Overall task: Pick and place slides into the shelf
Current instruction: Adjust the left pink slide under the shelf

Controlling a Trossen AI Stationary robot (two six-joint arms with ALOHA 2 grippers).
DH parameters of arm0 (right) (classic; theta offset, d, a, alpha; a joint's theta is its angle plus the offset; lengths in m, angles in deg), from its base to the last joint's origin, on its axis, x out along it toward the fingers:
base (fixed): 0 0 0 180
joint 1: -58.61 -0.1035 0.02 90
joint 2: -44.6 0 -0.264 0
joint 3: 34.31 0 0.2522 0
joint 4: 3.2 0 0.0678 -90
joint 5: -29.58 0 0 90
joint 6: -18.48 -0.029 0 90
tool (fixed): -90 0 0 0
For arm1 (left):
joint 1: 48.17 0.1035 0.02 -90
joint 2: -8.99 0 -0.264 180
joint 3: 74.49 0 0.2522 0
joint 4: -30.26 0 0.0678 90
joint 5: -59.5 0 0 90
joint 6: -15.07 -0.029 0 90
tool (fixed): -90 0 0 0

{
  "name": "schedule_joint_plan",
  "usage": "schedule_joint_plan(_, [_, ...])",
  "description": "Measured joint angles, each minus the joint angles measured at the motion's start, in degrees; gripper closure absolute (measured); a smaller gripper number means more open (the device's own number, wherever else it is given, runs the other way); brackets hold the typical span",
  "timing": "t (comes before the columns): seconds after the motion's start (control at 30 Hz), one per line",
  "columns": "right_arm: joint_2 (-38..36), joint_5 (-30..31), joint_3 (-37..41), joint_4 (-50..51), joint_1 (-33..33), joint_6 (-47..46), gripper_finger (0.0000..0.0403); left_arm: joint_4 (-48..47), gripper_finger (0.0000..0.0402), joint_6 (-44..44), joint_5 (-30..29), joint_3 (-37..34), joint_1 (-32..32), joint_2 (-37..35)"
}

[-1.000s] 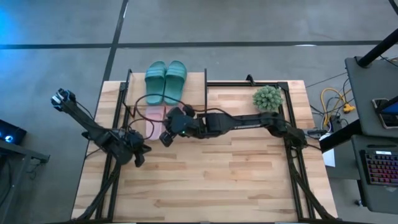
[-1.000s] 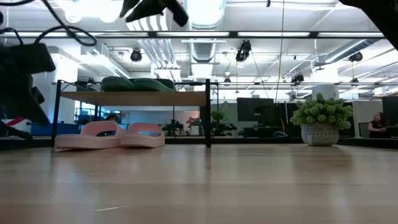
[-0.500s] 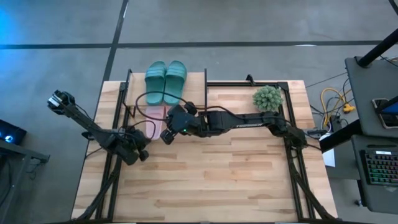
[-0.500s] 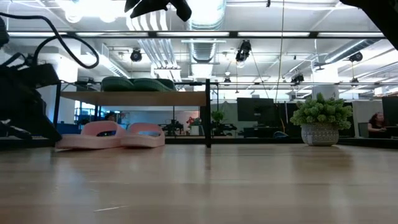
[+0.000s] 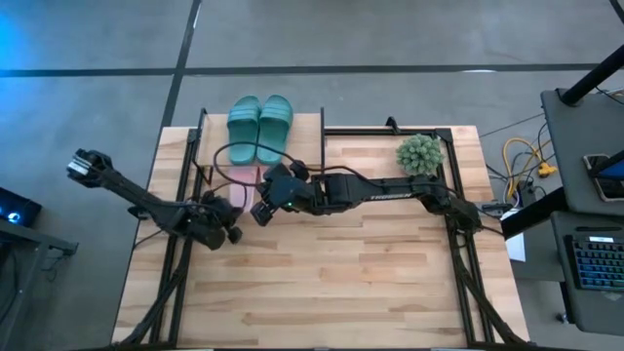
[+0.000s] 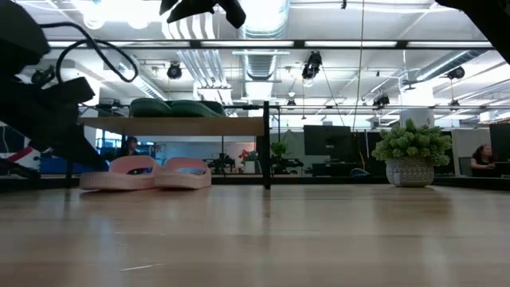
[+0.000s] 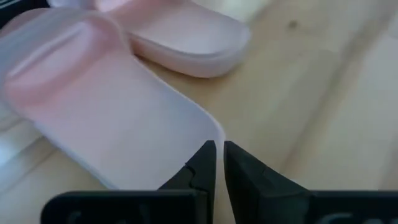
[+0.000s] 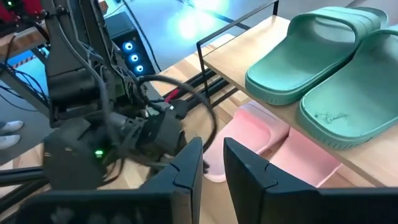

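Slides: the teal pair point(image 5: 259, 127) lies side by side on the top board of the shelf point(image 5: 310, 127); the pink pair point(image 6: 146, 173) sits on the tabletop point(image 5: 341, 263) beneath that board, heels toward the open table, the two touching or nearly so.
Shelf: at the far left part of the table, its black frame standing around the pink pair.
Left gripper point(image 7: 217, 163): low at the table, just at the heel edge of the nearer pink slide point(image 7: 118, 134); fingers nearly together with only a thin gap, gripping nothing.
Right gripper point(image 8: 211, 163): raised in front of the shelf, above the pink pair; fingers a narrow gap apart, holding nothing.
Task state: by my reading all four slides are already in the shelf, so what remains is small adjustment or pulling clear.
Risk, left arm: its tips are so close to the pink heel that a forward nudge could push the slide crooked or out the far side of the frame.
Risk, cables: the left arm's loose cable point(image 8: 180, 102) loops near the shelf post and could snag it.
Risk, arms: both wrists crowd the same corner, so a careless swing could knock them together.
Plant point(image 5: 420, 154): well apart, not at risk.
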Motion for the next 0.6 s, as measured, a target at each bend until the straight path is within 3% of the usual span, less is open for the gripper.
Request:
schedule_joint_plan(0.13, [0.0,0.0,0.0,0.0,0.0,-1.4,0.0344,0.2,0.0384,0.0,0.6,0.0,5.6,2.1])
schedule_joint_plan(0.27, [0.0,0.0,0.0,0.0,-0.3,-1.9,0.0344,1.7,0.0384,-4.6,7.1,0.0,10.6,3.7])
schedule_joint_plan(0.43, [0.0,0.0,0.0,0.1,-0.8,-1.9,0.0344,11.8,0.0385,-15.6,15.3,0.2,11.6,3.1])
schedule_joint_plan(0.6, [0.0,0.0,0.0,1.3,-1.2,-1.9,0.0344,13.6,0.0385,-19.7,15.0,0.5,13.0,2.5])
